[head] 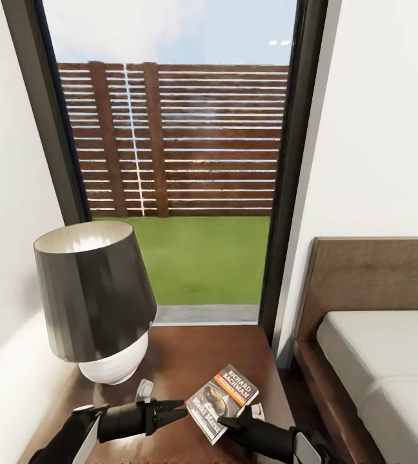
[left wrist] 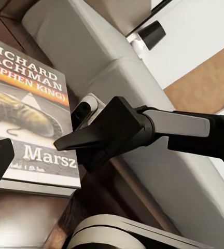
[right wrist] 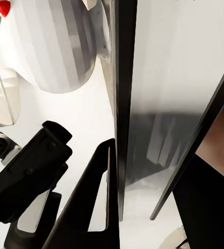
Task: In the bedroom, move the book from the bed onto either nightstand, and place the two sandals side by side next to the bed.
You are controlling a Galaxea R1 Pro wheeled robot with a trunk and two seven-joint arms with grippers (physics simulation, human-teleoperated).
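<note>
Head view: nightstand (head: 189,351) under a tall window (head: 170,148), fence and grass outside. Lamp (head: 96,303) with dark shade and white base sits toward the nightstand's left edge. The book (head: 222,403) is held above the nightstand near its front right corner, cover up. Left gripper (head: 173,412) sits at the book's left edge, dark fingers close together and pointing at it. Right gripper (head: 235,425) is at the book's near edge, holding it. Bed (head: 377,361), brown headboard and pale mattress, stands just beside the nightstand's right edge.

Left wrist view: book (left wrist: 31,114) held above the dark wood top, title readable. Right gripper (left wrist: 91,137) has one dark finger over the book's edge, holding it. Bed (left wrist: 143,83) mattress runs behind.

Right wrist view: a dark finger (right wrist: 99,197) pressed along a thin dark edge, likely the book. Lamp (right wrist: 55,46) base beyond; left gripper (right wrist: 29,171) just beside.
</note>
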